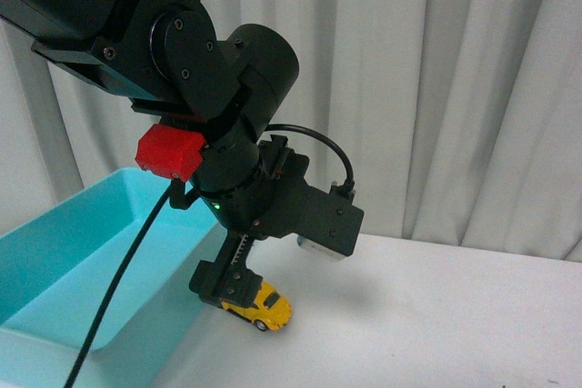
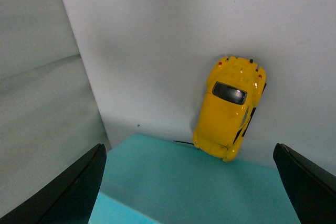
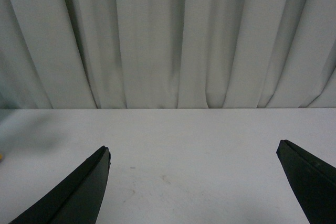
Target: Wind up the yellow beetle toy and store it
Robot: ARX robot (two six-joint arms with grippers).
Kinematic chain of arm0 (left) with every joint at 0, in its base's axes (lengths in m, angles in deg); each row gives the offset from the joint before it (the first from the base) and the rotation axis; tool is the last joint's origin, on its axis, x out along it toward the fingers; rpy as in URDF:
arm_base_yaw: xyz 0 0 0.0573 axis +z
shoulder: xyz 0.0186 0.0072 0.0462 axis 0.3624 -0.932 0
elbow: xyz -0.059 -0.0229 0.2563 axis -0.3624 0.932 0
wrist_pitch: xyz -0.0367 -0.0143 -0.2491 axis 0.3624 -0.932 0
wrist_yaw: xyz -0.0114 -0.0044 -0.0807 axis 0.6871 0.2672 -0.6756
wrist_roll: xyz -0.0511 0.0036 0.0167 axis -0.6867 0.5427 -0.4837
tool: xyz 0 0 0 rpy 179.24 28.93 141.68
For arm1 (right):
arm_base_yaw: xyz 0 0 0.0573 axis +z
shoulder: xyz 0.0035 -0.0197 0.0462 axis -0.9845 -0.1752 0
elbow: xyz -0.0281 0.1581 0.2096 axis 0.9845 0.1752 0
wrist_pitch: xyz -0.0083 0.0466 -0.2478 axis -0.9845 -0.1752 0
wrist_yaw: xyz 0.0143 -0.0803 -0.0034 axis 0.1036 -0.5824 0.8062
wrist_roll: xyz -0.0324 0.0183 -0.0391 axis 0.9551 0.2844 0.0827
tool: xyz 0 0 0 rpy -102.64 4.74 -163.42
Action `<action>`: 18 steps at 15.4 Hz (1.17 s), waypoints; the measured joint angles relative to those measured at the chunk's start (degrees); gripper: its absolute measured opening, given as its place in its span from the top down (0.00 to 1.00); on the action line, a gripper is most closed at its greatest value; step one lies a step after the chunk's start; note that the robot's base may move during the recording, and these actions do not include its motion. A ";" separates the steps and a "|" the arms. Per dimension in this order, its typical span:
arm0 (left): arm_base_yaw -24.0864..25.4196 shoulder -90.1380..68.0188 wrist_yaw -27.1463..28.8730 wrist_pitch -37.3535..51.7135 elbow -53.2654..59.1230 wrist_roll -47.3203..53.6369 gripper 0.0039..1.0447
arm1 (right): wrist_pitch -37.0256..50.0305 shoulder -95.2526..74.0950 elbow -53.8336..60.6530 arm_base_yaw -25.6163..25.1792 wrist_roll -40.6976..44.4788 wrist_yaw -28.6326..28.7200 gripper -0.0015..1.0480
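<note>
While wide open and empty, left pincer [image 2: 189, 149] poised over yellow beetle toy [image 2: 231, 106].

front view: cannot see one end of the yellow beetle toy [image 1: 269, 306], tucked behind the left gripper [image 1: 225, 286] at its 9 o'clock. loses the teal bin [image 1: 82, 252] off the frame from 7 to 9 o'clock, the left arm [image 1: 100, 15] at 11. wrist views: catch only the tips of left fingers [image 2: 73, 192] and right fingers [image 3: 79, 192], rest cropped.

yellow beetle toy [image 2: 230, 108] | glossy, dark windows | upright on wheels | on white table
</note>
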 joint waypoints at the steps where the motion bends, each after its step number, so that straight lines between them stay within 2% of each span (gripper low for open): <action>1: -0.02 -0.98 0.66 -0.63 -0.85 1.18 0.06 | 0.00 0.00 0.00 0.00 0.00 0.02 0.06; 9: -0.42 -8.81 3.04 -2.60 -2.60 -2.36 0.06 | 0.00 0.00 0.00 0.00 0.02 0.02 0.06; 18: 4.44 -17.90 1.90 -4.28 -11.72 -4.61 0.08 | 0.00 0.00 0.00 0.00 0.00 0.02 0.06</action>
